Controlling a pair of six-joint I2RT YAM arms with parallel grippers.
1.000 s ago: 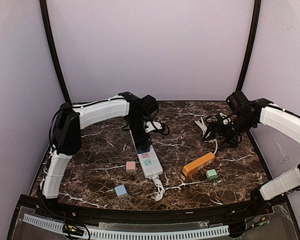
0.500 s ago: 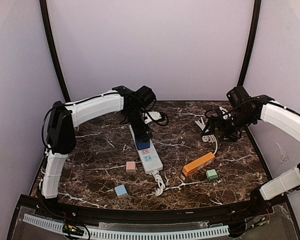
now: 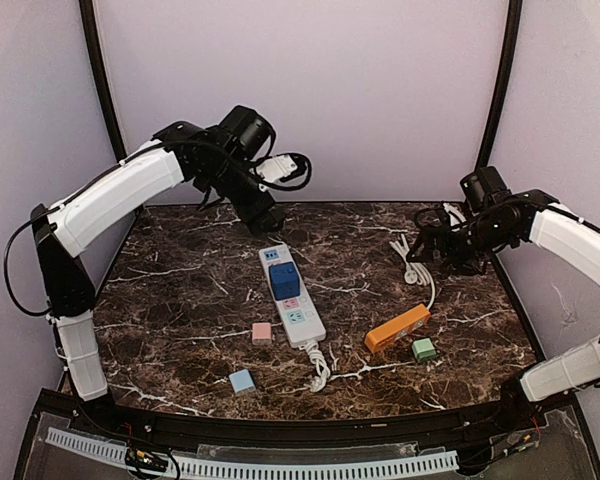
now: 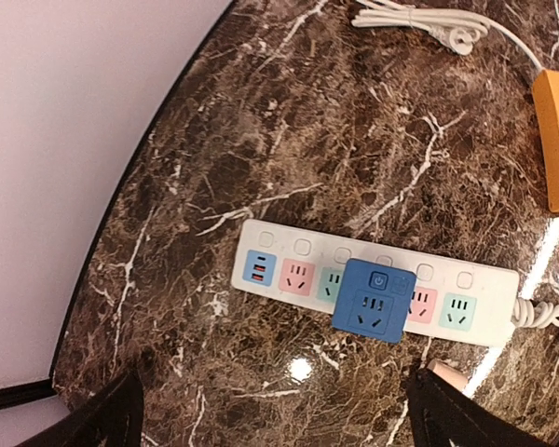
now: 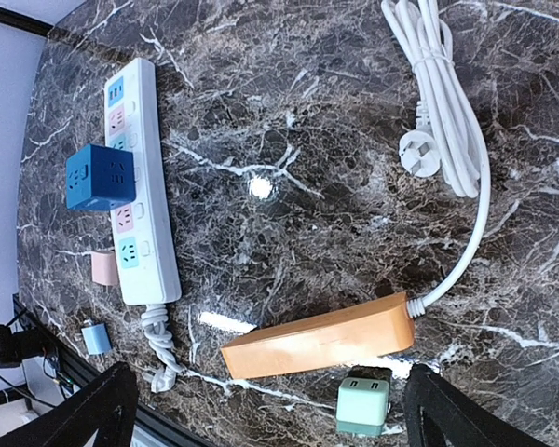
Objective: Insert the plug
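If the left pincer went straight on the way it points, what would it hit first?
The left pincer likely meets the blue cube-shaped adapter on the white plastic power strip, or the dark marble tabletop short of it; depth unclear.

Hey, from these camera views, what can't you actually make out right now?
Blue adapter: its own body covers the prongs in every view, so how deep it sits in the white power strip is unclear.
Pink block: left wrist view, only a sliver shows behind a gripper finger at the bottom edge.
Orange power strip: left wrist view, cut off by the right edge.
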